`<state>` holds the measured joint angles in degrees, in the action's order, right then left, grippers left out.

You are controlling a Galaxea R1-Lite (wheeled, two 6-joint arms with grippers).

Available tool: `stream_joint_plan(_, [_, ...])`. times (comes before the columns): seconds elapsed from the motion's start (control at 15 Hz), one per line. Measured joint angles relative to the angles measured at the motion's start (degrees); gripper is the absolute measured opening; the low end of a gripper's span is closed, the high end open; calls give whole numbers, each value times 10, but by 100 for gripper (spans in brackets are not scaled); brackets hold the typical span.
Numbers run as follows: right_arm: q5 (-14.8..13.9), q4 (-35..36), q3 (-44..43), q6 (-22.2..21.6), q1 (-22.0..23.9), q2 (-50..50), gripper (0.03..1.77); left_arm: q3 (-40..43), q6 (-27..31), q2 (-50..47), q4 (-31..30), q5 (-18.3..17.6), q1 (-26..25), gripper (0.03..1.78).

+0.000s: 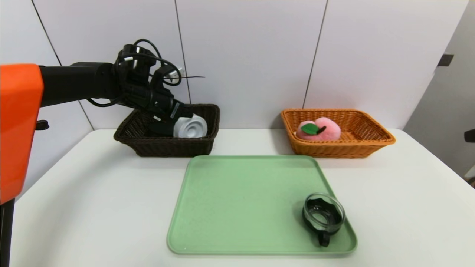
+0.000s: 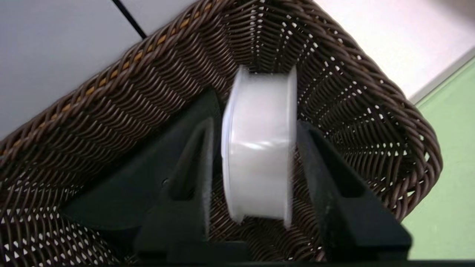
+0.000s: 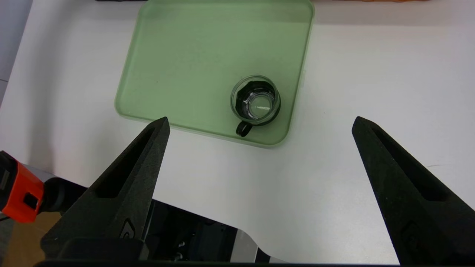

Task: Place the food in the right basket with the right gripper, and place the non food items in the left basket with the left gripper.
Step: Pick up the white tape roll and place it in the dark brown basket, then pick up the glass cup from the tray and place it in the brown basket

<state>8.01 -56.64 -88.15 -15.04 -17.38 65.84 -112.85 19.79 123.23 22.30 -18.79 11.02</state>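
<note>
One white round container (image 2: 259, 155) set on edge inside the dark brown basket (image 1: 128, 135), flat face toward the tray (image 1: 241, 204), left claw (image 2: 256, 148) fingers flanking it, seemingly just parted from its faces, right claw (image 3: 259, 122) spread wide above the counter (image 1: 92, 207), peach (image 1: 319, 129) lying in the orange basket (image 1: 374, 139), glass cup (image 1: 323, 217) upright on the tray, handle toward the near edge.

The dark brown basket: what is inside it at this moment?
Inside the dark brown basket sits a white round container on its edge, between the fingers of the left end effector. The arm covers the basket's left part, but a black object lying there can be seen.
</note>
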Motion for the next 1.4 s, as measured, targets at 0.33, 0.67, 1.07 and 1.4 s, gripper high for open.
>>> stream_joint_plan(0.33, [1,0,-1,0,-1,-1,169,0,-2,-5,-3,0,0,127])
stream_joint_plan(0.67, [1,-1,-5,0,-1,-5,169,0,-17,-44,-17,2,0,147])
stream_joint_plan(1.07, [10,-2,-4,0,-3,-12,170,1,-113,-115,-12,38,31,160])
stream_joint_plan(1.4, [13,0,-4,3,-3,0,170,17,-174,-198,96,44,71,165])
